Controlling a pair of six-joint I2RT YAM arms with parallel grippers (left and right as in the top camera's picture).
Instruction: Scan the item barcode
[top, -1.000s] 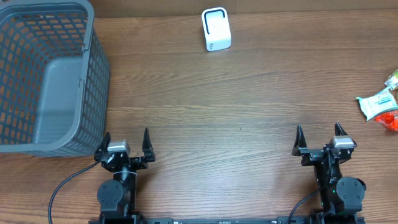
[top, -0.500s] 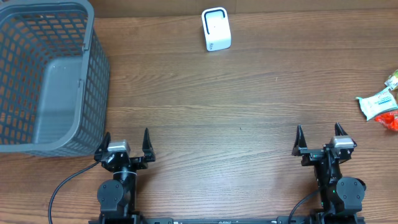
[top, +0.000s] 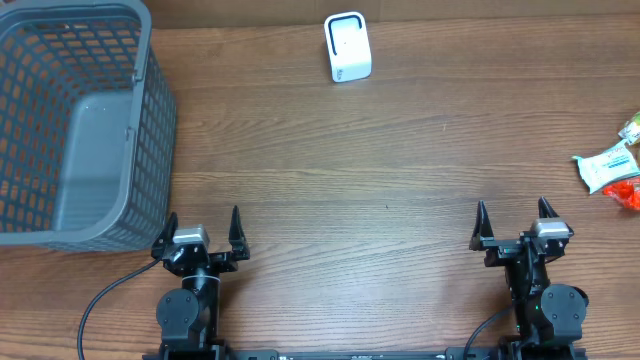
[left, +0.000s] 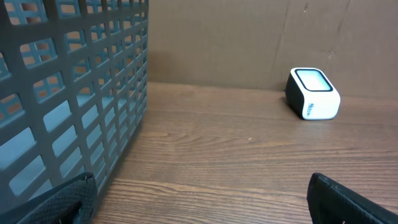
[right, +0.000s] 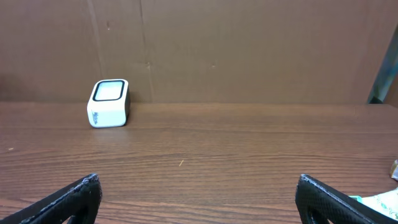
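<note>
Overhead view, nearest first. At 7 o'clock you see the left gripper (top: 203, 214), jaws spread wide and holding nothing. At 5 o'clock is the right gripper (top: 512, 205), likewise wide and empty. At 3 o'clock, well apart from both, lies the white-and-green packet (top: 606, 167), with a red item (top: 626, 193) just beside it. At 10 o'clock stands the grey basket (top: 152, 130), and at 12 o'clock the white scanner (top: 347, 47).

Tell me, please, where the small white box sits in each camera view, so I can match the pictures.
Overhead: white box at top centre of the frame.
Left wrist: white box right of centre, at mid height.
Right wrist: white box left of centre, at mid height.
Shared landmark: the brown back wall just behind it.
</note>
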